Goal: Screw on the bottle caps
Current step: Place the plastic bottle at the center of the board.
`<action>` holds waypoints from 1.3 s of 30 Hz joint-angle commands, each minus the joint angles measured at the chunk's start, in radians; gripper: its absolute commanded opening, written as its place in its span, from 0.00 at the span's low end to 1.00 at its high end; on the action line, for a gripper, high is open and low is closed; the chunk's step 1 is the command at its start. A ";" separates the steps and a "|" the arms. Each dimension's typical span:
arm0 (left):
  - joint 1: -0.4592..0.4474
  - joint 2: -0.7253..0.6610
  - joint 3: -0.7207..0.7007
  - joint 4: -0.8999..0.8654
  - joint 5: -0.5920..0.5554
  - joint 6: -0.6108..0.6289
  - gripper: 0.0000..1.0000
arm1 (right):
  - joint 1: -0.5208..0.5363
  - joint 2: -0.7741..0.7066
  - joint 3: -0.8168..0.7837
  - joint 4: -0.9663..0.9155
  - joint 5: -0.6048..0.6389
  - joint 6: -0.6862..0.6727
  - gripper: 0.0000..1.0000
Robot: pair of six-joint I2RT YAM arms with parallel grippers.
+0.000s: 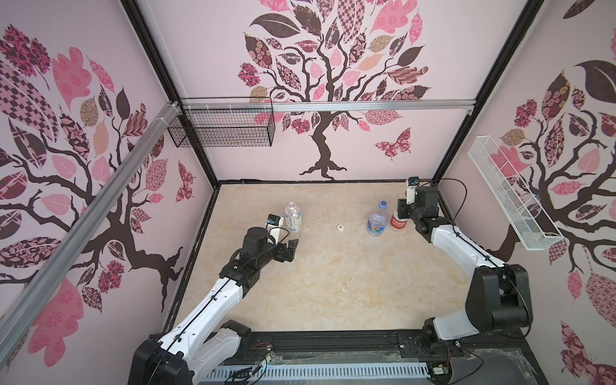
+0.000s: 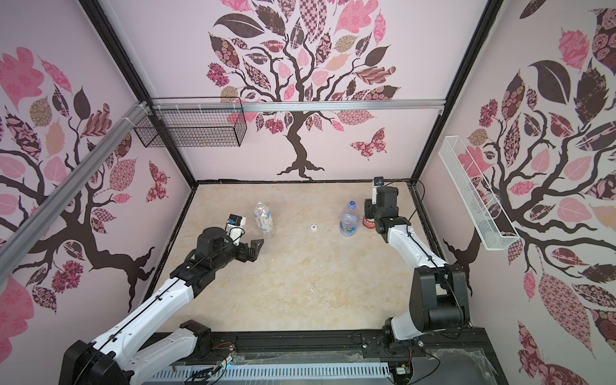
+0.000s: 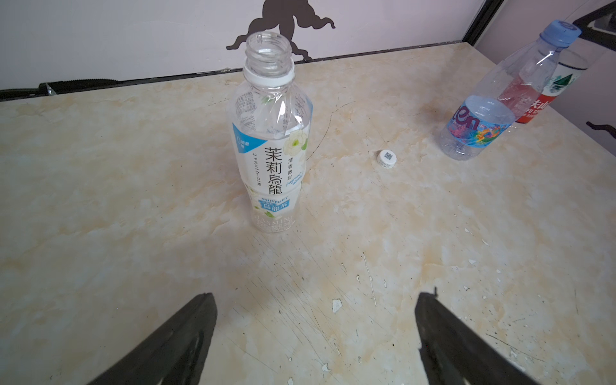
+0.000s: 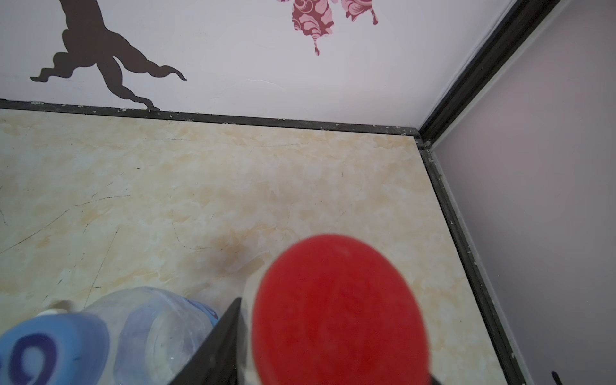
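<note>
Left wrist view: the left pincer (image 3: 316,300) hovers over the desk (image 3: 100,200), fingers wide apart, facing the uncapped white-green bottle (image 3: 271,150); the white cap (image 3: 387,157) lies on the desk nearby. The right arm reaches down, its pincer (image 1: 401,213) straddling the red cap (image 4: 340,310) atop the red-labelled bottle (image 1: 398,222); whether it clamps, I cannot tell.

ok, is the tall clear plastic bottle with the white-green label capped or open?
Open: the tall clear bottle has a bare threaded neck; the small white round cap lies apart on the tabletop.

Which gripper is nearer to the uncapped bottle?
Left. The left gripper stands open just before the uncapped bottle; the right gripper is across the table, at the red cap.
</note>
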 commanded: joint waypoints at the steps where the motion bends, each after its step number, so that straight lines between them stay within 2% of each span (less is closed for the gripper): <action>1: 0.000 -0.006 -0.004 -0.001 0.006 0.013 0.98 | 0.000 0.034 0.018 0.046 -0.035 -0.038 0.54; 11: 0.000 0.031 -0.001 0.017 0.027 0.013 0.98 | -0.007 0.021 -0.068 0.075 -0.017 -0.034 0.69; 28: 0.000 0.030 -0.005 0.019 0.032 0.015 0.98 | -0.040 -0.027 -0.097 0.095 -0.012 0.026 0.74; 39: 0.000 0.032 -0.007 0.025 0.041 0.013 0.98 | -0.041 -0.056 -0.113 0.080 -0.038 0.020 0.83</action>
